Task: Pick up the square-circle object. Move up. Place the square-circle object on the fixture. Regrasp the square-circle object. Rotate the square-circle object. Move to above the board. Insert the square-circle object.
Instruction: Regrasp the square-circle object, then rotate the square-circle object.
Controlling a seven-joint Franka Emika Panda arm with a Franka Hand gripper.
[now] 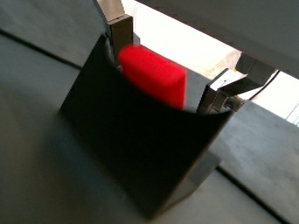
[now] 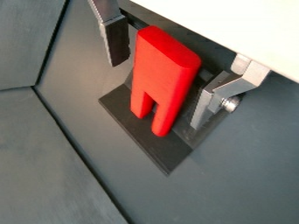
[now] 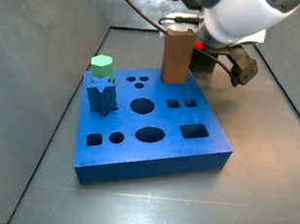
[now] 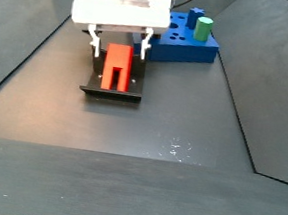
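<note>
The gripper (image 4: 116, 47) is down low over the fixture (image 4: 95, 91), and the red square-circle object (image 4: 117, 63) sits right there on it, standing upright on the fixture's floor. In a wrist view the red block (image 2: 163, 77) shows a slot cut into one end, giving it two short legs, and it rests on the dark base plate (image 2: 146, 140) of the fixture. One silver finger (image 2: 112, 35) stands on one side of the block, the other finger (image 2: 219, 94) on the opposite side. There's a thin gap visible between each finger and the red faces, so the jaws bracket the block at full spread without clearly pressing on it; whether they touch it, I can't tell for sure.

In a wrist view from the far side, the fixture's tall dark wall (image 1: 140, 131) hides most of the block (image 1: 155, 72); only its upper red part peeks over the edge, between the two fingers (image 1: 119, 35).

Off to the side, the blue board (image 3: 152, 124) lies flat on the grey floor, close beside the fixture. A green-topped peg (image 3: 103, 69) stands in it near one edge, and a tall brown block (image 3: 178, 56) rises at its back edge, near the arm's white body (image 3: 239, 15). The same board (image 4: 186, 40) and green peg (image 4: 204, 27) sit behind the gripper in a side view.
</note>
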